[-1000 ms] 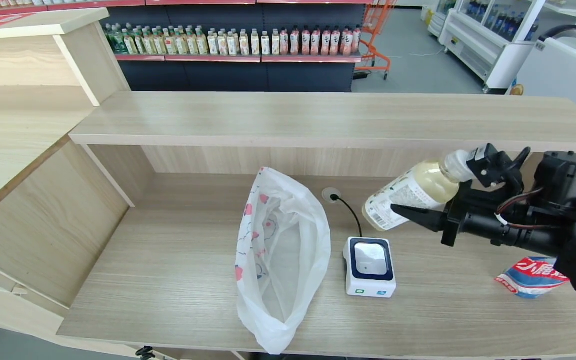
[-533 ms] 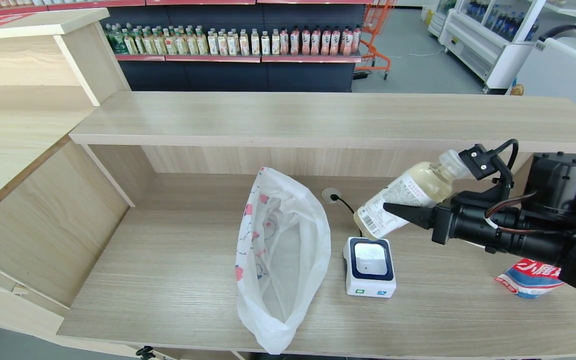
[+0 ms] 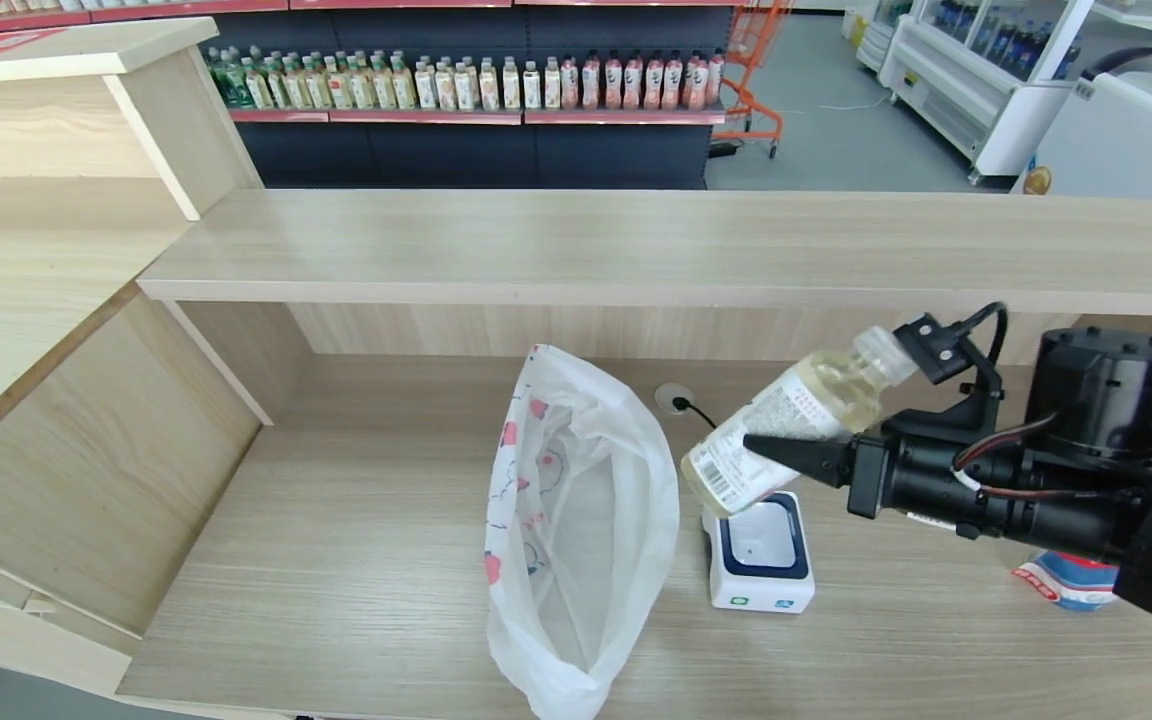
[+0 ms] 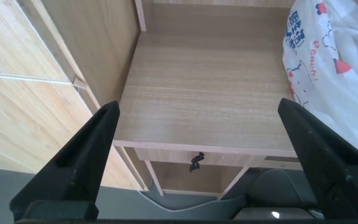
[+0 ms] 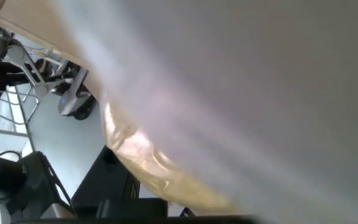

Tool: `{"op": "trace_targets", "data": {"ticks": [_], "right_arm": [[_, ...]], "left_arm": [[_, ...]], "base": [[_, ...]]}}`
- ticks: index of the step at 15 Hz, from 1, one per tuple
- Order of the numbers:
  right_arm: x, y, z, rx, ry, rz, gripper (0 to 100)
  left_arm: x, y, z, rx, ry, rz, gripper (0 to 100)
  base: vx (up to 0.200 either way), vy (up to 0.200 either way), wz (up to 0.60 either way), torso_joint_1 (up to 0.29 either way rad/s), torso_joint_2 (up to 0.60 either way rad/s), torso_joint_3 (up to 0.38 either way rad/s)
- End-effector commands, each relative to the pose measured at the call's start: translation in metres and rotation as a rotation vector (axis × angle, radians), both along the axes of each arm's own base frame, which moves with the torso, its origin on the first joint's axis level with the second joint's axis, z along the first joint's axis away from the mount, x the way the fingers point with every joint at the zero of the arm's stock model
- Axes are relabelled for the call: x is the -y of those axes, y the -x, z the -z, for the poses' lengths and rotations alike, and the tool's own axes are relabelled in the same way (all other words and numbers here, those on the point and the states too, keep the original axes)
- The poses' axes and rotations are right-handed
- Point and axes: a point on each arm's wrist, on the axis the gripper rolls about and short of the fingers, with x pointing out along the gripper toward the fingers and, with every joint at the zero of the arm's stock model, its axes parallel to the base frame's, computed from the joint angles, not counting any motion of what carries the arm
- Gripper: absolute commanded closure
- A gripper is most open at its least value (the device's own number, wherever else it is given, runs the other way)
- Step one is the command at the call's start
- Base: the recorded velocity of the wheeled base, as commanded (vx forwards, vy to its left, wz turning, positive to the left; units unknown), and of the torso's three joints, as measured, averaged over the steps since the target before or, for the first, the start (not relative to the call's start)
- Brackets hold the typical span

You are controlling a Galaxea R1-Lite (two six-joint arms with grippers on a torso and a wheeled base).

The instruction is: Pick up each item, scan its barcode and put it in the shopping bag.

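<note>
Right tool [image 3: 786, 428] clamped on one tilted bottle [image 3: 829, 392], whose base hangs just over the 12 o'clock edge of one scanner [image 3: 763, 562]. Left tool [image 4: 197, 109] spread wide and holding nothing. Risks: the barcode appears turned upward, so the scan may miss, and lowering could knock the scanner. One shopping bag [image 3: 576, 520] lies at the scanner's 9 o'clock and one packet [image 3: 1064, 588] at its 3 o'clock, both on the desk [image 3: 336, 560].
</note>
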Motion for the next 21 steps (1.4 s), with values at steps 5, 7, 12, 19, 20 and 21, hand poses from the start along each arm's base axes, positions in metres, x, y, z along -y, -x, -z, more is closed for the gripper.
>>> {"op": "trace_targets", "data": {"ticks": [5,7,12,19,20,21], "right_arm": [[-0.028,-0.019,0.041,-0.110,0.073,0.009,100],[-0.038,-0.029,0.054,-0.134,0.095,0.014,100],[-0.062,-0.073,0.080,-0.012,0.188,-0.008,100],[-0.116,-0.103,0.107,0.128,0.220,-0.072,100],[-0.118,-0.107,0.111,0.156,0.240,-0.081,100],[-0.119,-0.109,0.114,0.179,0.261,-0.088,100]], "left_arm": [[0.000,0.000,0.000,0.000,0.000,0.000,0],[0.000,0.000,0.000,0.000,0.000,0.000,0],[0.000,0.000,0.000,0.000,0.000,0.000,0],[0.000,0.000,0.000,0.000,0.000,0.000,0],[0.000,0.000,0.000,0.000,0.000,0.000,0],[0.000,0.000,0.000,0.000,0.000,0.000,0]], "base": [[0.000,0.000,0.00,0.000,0.00,0.000],[0.000,0.000,0.00,0.000,0.00,0.000],[0.000,0.000,0.00,0.000,0.00,0.000],[0.000,0.000,0.00,0.000,0.00,0.000],[0.000,0.000,0.00,0.000,0.00,0.000],[0.000,0.000,0.00,0.000,0.00,0.000]]}}
